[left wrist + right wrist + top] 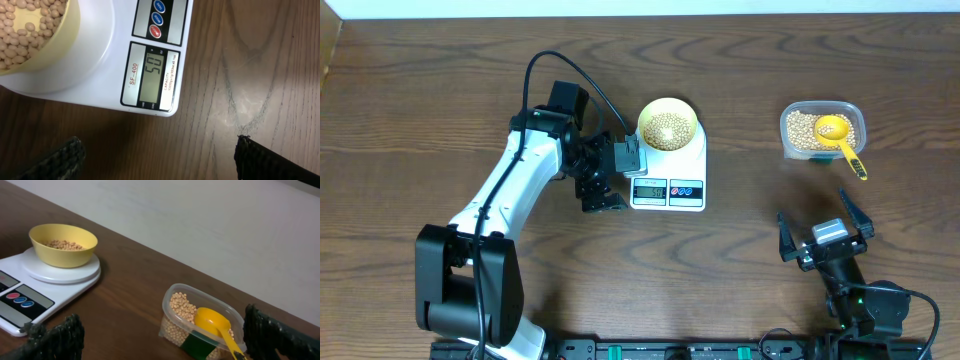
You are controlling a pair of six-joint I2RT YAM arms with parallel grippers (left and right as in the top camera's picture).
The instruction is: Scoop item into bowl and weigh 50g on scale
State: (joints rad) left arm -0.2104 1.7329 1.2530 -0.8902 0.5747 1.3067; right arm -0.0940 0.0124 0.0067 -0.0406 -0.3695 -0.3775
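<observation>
Fifty was what the display [152, 75] of the scale [696, 158] appeared to read in the left wrist view, so I judged the weighing itself as good as done. The bowl [62, 256] sat on the round platform at the far end of the scale, near the centre of the desk [440, 90], and it held a shallow layer of beans [25, 30] that covered its bottom without reaching the rim. Nothing looked spilled on the wood around it.

Well apart to the right stood a clear plastic tub [855, 110], with plenty of the same beans left in it. A yellow scoop [212, 322] lay in that tub, its cup resting on the beans and its handle sticking out over the near right corner.

Both arms were off the work. The left pincer [160, 165] hovered just left of the scale's display end, released and gripping nothing, with bare wood between its fingers. The right pincer [815, 212] sat near the front edge, below the tub, likewise spread wide and empty.

What was left, by my reckoning, was little: perhaps a check that the reading held steady, with no more scooping called for unless it drifted.
</observation>
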